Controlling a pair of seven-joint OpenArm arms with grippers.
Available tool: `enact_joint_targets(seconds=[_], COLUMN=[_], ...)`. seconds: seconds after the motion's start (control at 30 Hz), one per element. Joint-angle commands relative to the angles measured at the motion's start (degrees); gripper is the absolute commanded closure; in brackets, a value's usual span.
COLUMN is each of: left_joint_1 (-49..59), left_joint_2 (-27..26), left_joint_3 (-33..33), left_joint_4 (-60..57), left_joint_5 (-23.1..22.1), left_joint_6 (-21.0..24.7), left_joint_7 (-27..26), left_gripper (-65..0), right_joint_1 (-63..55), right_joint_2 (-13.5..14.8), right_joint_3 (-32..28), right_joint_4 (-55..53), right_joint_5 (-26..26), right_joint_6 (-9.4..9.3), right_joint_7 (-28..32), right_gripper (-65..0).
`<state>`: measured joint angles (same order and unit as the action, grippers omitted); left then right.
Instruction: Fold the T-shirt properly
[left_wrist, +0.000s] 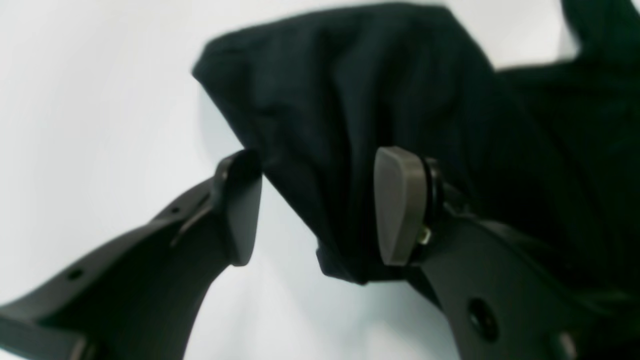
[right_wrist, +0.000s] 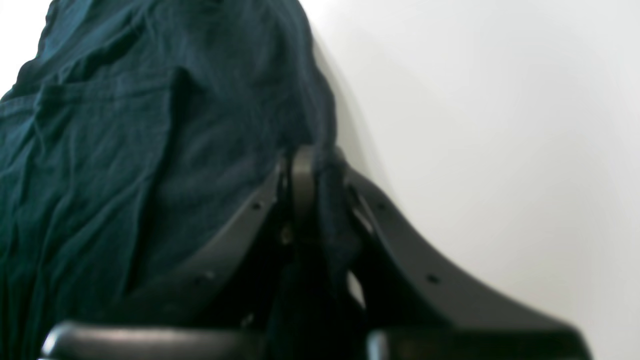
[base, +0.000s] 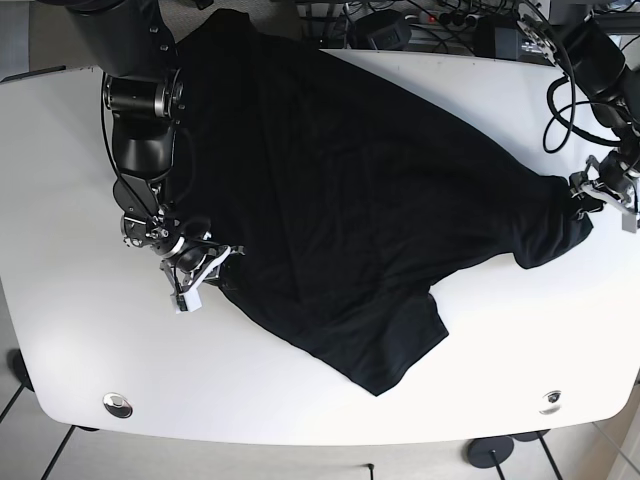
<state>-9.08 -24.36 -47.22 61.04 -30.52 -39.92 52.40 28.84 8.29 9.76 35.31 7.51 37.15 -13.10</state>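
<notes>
**Q:** Grippers first: how are they set, and where is the garment?

**A:** Right gripper is seen closed on a pinch of dark cloth, with fabric pressed between its two fingers in the right wrist view. Left gripper is seen with its jaws parted; a hanging fold of the T-shirt lies against one pad, while the other pad is only touched by the cloth's edge, so nothing is clamped there. The black T-shirt is spread, rumpled, across the white table, one edge held at the base view's left and one corner reaching the left gripper at the far right.

**Q:** How is this step best carried out?

**A:** A secure hold on both sides is judged to be needed before any lift. The left jaws would be closed fully on the fold between them, deep enough that the cloth cannot slip. Both edges would then be raised together and kept taut, so that wrinkles are drawn out rather than folded in.

**Q:** What cannot be made out?

**A:** Both wrist views are blurred. Which part of the shirt each gripper meets, sleeve or hem, cannot be told. The collar is not distinguishable, and the shirt's far edge is hidden behind the right arm.
</notes>
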Motion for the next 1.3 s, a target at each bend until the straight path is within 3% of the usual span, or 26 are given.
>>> enact_joint_targets(seconds=[0.03,0.1,0.23,0.4,0.5,0.63,0.77,0.83,0.9,0.93,1.07,1.3], left_joint_1=[-1.6,-2.3,-2.04,-3.18,-6.0,-8.81,-10.48,-10.57,-10.65,-10.39,-6.96,-1.95], left_joint_2=[-1.71,-1.79,-1.79,-1.88,-1.79,-1.97,-3.2,-3.29,-3.46,-3.46,-3.29,-3.11], left_joint_3=[-1.53,-1.96,-1.7,-1.09,3.31,7.62,11.13,11.05,11.05,11.31,11.31,11.31], left_joint_4=[-2.27,-4.29,-6.57,-9.39,-12.73,-19.23,-20.73,-20.64,-19.58,-17.83,-6.75,13.38], left_joint_5=[-0.55,-0.55,-0.38,-0.38,-0.38,-0.38,-0.82,-0.82,-0.73,-0.47,0.68,0.41], left_joint_6=[-0.08,-0.08,0.93,1.28,1.64,1.81,1.37,1.2,0.14,-0.08,-0.08,-0.08], left_joint_7=[-0.93,-1.11,-6.47,-7.0,-7.79,-14.03,-14.64,-14.82,-15.61,-16.31,-16.4,-12.18], left_gripper=[-32.9,-32.9,-33.1,-33.1,-33.1,-33.1,-32.4,-26.2,-3.8,0.0,0.0,0.0], right_joint_1=[1.36,1.36,1.27,1.27,1.27,1.27,1.27,1.27,1.27,1.27,-0.58,-11.39], right_joint_2=[0.36,0.36,0.36,0.36,0.36,0.28,0.28,0.28,0.28,0.28,0.54,0.36], right_joint_3=[0.04,0.04,0.04,0.04,0.04,0.04,0.83,4.26,6.9,7.6,7.78,7.87], right_joint_4=[0.87,0.87,0.87,0.87,0.87,0.87,0.87,0.87,0.87,0.87,2.01,25.22], right_joint_5=[-0.26,-0.26,-0.26,-0.26,-0.26,-0.26,-0.26,-0.26,-0.26,-0.26,-0.26,-0.17], right_joint_6=[0.17,0.17,0.17,0.17,0.17,0.17,0.17,0.17,0.17,0.26,0.44,0.44], right_joint_7=[-0.3,-0.3,-0.3,-0.22,-0.22,-0.22,-0.22,-0.48,-0.57,-0.66,-0.66,-9.71], right_gripper=[-2.1,-2.1,-2.1,-2.1,-2.1,-2.1,-2.1,-2.1,-1.9,-1.9,-1.9,-1.9])
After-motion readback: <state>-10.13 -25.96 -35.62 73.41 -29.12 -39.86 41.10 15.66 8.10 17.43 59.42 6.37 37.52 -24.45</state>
